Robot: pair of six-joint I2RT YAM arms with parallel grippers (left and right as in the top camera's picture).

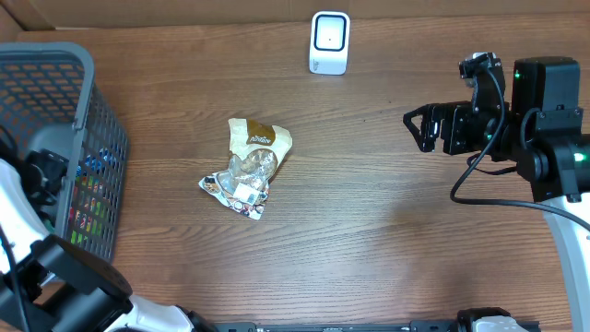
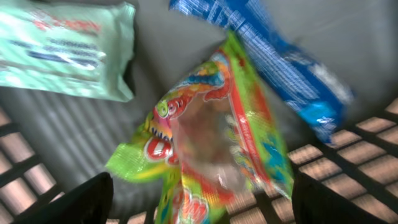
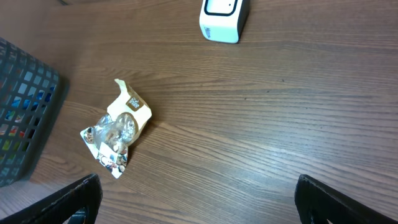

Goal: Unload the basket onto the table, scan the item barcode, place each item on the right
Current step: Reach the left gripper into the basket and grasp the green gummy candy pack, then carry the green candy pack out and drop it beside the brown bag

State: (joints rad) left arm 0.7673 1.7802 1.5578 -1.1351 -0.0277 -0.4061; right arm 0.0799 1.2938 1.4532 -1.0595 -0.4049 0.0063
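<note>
Wooden table (image 1: 369, 240), bare brown grain, fills the overhead view.

Grey mesh basket (image 1: 55, 65) at the table's left edge, with coloured packets showing through its wall.

Right arm (image 1: 544, 120) at the table's right side. Right gripper (image 1: 412, 130) points left over bare wood with its jaws spread wide and nothing between them.

Left arm (image 1: 64, 277) at lower left, reaching toward the basket. Left gripper (image 2: 202, 199) is inside it, fingers standing wide apart at the bottom corners of the wrist view. Nothing is clamped.

In the basket:
- Mint-green wipes pack (image 2: 62, 50), upper left.
- Blue packet (image 2: 273, 56), running diagonally at upper right.
- Green candy bag (image 2: 211, 143), between the two and lying in the gap between the left fingers. The view is blurred, so I cannot tell whether it touches them.

Crumpled snack packet (image 1: 249, 166) lies flat mid-table, between the basket and the right gripper and well apart from both.

White scanner (image 1: 329, 41) stands upright at the far edge, beyond the snack packet and slightly to its right.
</note>
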